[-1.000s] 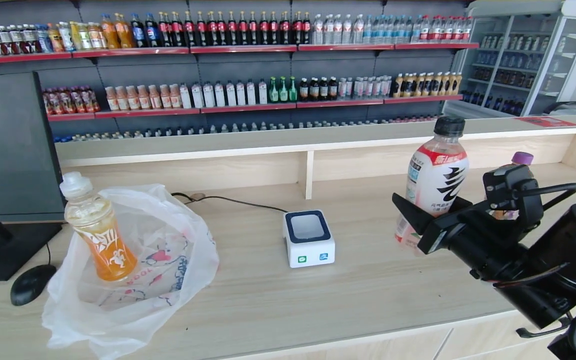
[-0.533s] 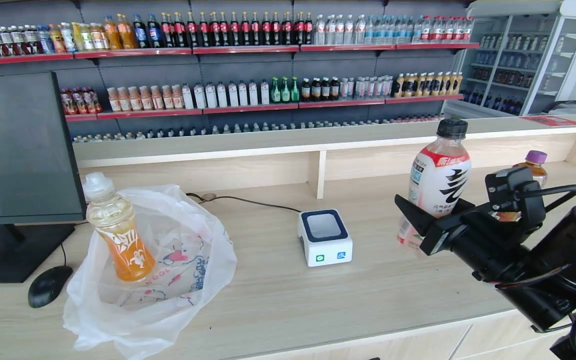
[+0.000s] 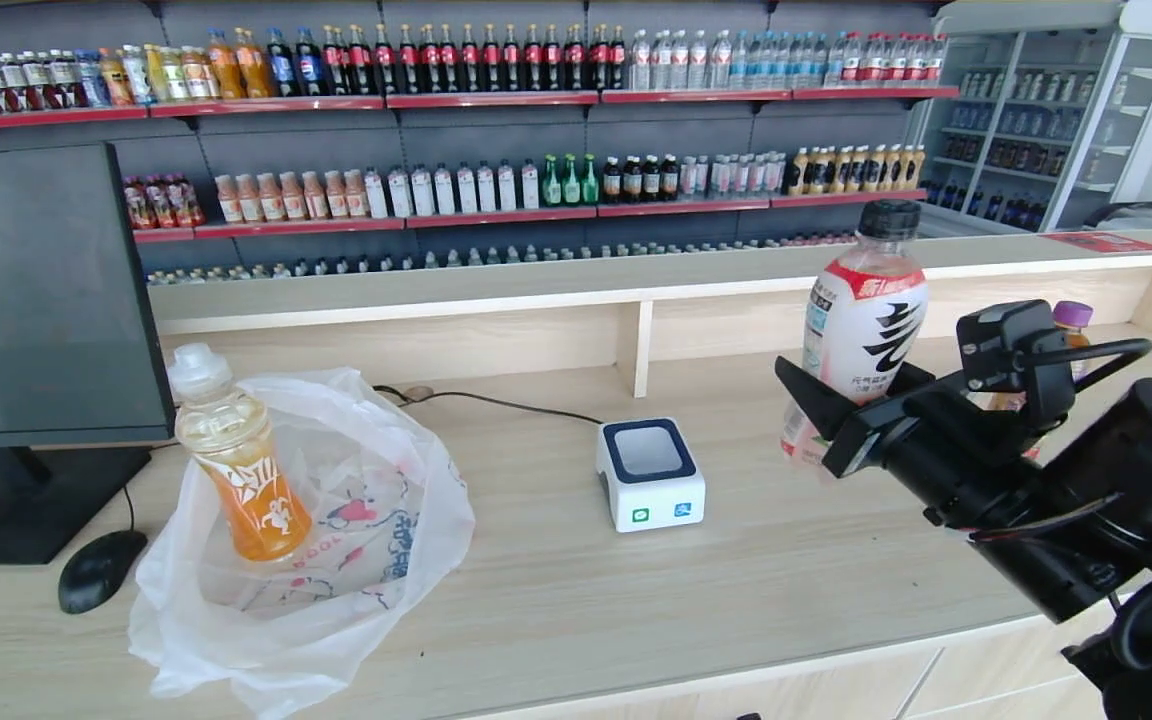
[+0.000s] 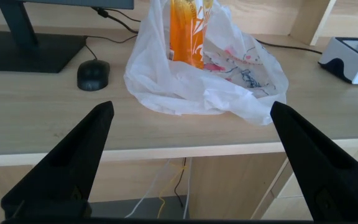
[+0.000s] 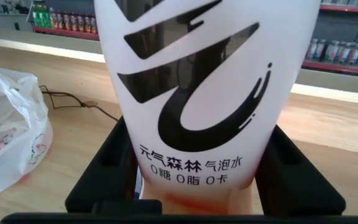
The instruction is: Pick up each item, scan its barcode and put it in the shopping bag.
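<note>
At the far left of the pale wooden counter (image 3: 736, 580) a black flat monitor on a black stand (image 3: 36, 300) is seen, and a black computer mouse (image 3: 101, 570) is placed just in front of its base. To the right of the mouse a translucent white plastic shopping bag (image 3: 356, 560) is spread open on the counter, and a clear bottle of orange drink with a white cap (image 3: 236, 460) is stood inside it, leaning slightly toward the monitor. In the left wrist view the same shopping bag (image 4: 229, 87) and orange bottle (image 4: 188, 31) are seen from the front of the counter, and the left gripper (image 4: 191, 111) is held before the counter's front edge, its black jaws spread wide with nothing between them. Near the middle of the counter, well apart from the bag, a small white box-shaped barcode scanner with a dark-rimmed window on top (image 3: 649, 473) is set, and a thin black cable (image 3: 496, 403) is run behind it toward the bag. To the right of the scanner a pale drink bottle with a white label, bold black strokes and a black cap (image 3: 861, 320) is gripped low on its body by the right gripper (image 3: 856, 395), whose jaws are clamped on either side of it; the bottle is kept nearly upright. Behind the right arm a small bottle with a purple cap (image 3: 1072, 316) is partly hidden.
</note>
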Motion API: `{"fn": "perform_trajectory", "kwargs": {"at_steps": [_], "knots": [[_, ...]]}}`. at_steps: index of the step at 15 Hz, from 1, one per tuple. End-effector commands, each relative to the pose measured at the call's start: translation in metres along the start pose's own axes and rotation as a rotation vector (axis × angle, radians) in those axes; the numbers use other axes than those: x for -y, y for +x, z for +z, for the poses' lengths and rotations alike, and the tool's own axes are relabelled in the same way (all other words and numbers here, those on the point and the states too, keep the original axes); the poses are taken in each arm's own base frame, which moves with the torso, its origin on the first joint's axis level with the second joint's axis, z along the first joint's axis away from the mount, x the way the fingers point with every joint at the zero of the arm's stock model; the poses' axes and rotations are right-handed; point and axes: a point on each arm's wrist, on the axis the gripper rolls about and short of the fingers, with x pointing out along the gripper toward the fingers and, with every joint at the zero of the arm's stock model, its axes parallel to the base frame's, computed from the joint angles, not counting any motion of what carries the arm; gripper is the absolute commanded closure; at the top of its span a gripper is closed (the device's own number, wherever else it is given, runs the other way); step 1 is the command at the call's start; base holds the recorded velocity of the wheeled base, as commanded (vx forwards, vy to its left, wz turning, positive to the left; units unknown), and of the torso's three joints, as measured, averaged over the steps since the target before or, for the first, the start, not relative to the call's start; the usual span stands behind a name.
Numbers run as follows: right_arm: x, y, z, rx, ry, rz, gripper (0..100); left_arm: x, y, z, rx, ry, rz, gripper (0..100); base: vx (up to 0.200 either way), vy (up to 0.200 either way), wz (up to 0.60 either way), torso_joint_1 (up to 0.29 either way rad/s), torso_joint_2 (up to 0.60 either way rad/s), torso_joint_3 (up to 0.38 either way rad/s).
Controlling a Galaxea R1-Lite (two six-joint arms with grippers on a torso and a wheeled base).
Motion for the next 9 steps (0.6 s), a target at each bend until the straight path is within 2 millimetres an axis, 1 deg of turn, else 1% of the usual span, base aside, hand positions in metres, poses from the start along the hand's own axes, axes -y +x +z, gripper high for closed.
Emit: {"fn": "perform_trajectory", "kwargs": {"at_steps": [1, 2, 4, 5, 7, 9], "knots": [[-0.003, 0.022, -0.003, 0.046, -0.080, 0.098, 100, 0.000, 0.000, 0.000, 0.000, 0.000, 0.001, 0, 0.000, 0.000, 0.00, 0.000, 0.00, 0.000], [-0.001, 0.027, -0.006, 0.055, -0.141, 0.147, 100, 0.000, 0.000, 0.000, 0.000, -0.002, 0.001, 0, 0.000, 0.000, 0.00, 0.000, 0.00, 0.000], [0.000, 0.037, -0.007, 0.103, -0.254, 0.227, 100, 0.000, 0.000, 0.000, 0.000, 0.000, 0.001, 0, 0.000, 0.000, 0.00, 0.000, 0.00, 0.000], [0.000, 0.041, -0.011, 0.117, -0.320, 0.267, 100, 0.000, 0.000, 0.000, 0.000, 0.000, 0.001, 0, 0.000, 0.000, 0.00, 0.000, 0.00, 0.000], [0.000, 0.043, -0.013, 0.143, -0.431, 0.305, 100, 0.000, 0.000, 0.000, 0.000, 0.000, 0.001, 0, 0.000, 0.000, 0.00, 0.000, 0.00, 0.000], [-0.007, 0.043, -0.022, 0.144, -0.543, 0.335, 100, 0.000, 0.000, 0.000, 0.001, 0.000, 0.001, 0, 0.000, 0.000, 0.00, 0.000, 0.00, 0.000]]}}
